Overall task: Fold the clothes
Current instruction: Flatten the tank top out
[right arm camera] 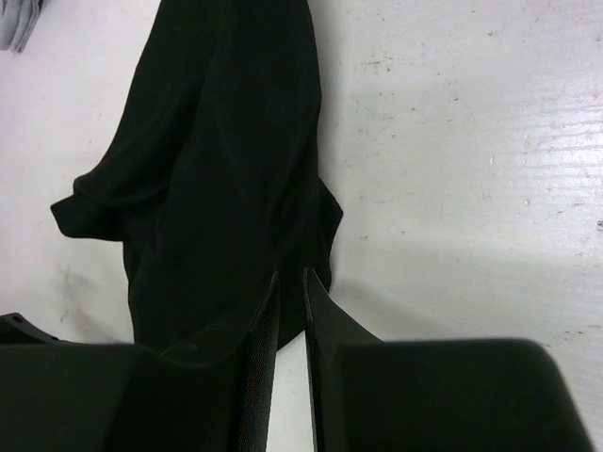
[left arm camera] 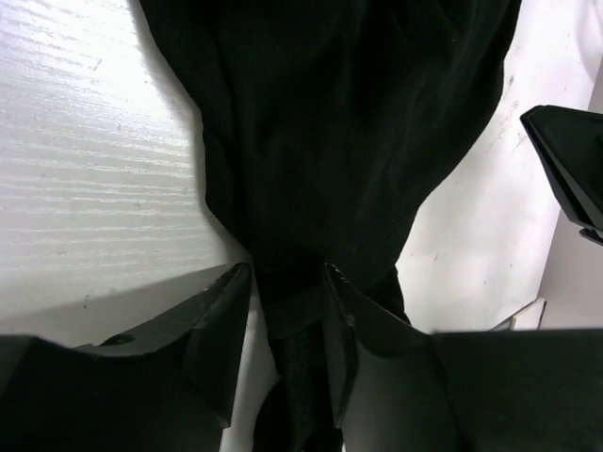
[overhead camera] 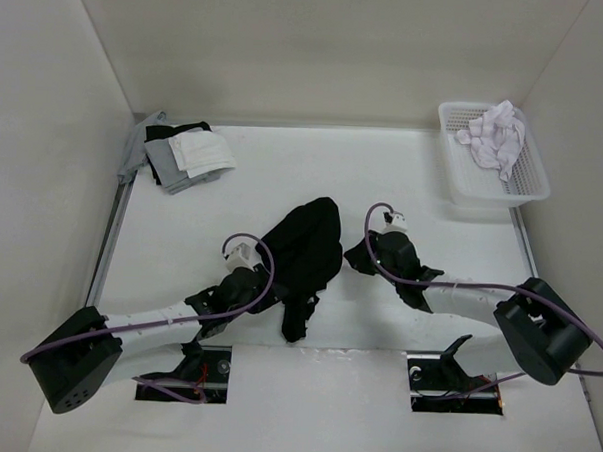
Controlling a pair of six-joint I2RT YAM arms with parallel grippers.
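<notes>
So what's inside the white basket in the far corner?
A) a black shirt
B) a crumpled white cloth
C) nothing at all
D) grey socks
B: the top view shows a crumpled white cloth lying in the basket at the far right corner.

Matt black cloth clothes; faintly grained, slightly glossy white table

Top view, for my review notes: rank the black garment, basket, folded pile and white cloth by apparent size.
1. basket
2-3. black garment and folded pile: too alike to rank
4. white cloth
</notes>
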